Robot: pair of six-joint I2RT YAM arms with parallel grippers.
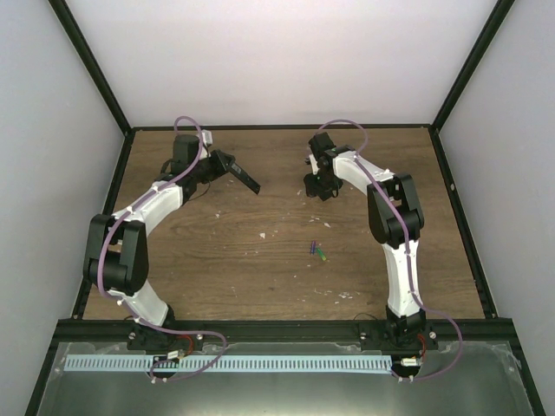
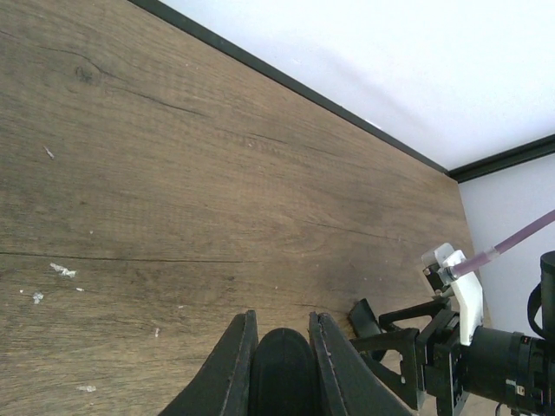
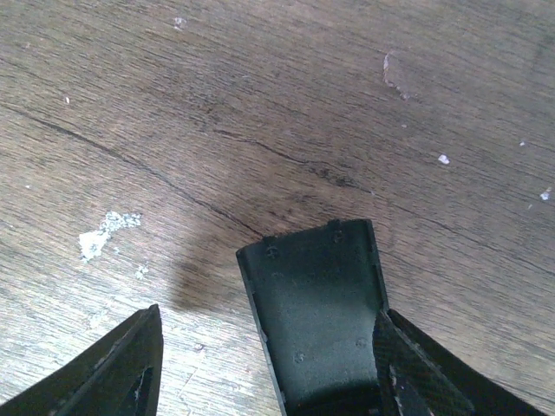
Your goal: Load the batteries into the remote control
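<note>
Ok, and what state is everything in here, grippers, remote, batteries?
left gripper: shut on the remote control
remote control: gripped at one end, tilted, battery bay not visible
blue-purple battery: loose on the table, not loaded
green battery: loose on the table beside it, not loaded
right gripper: open
flat black piece: inside the right gripper, against one side; held or not, cannot tell

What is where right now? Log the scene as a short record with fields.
remote control: clamped in left end effector
batteries: two, loose on table, nearer the right arm
right end effector: fingers apart, black panel against one finger; grip unclear
loaded: not yet
</note>
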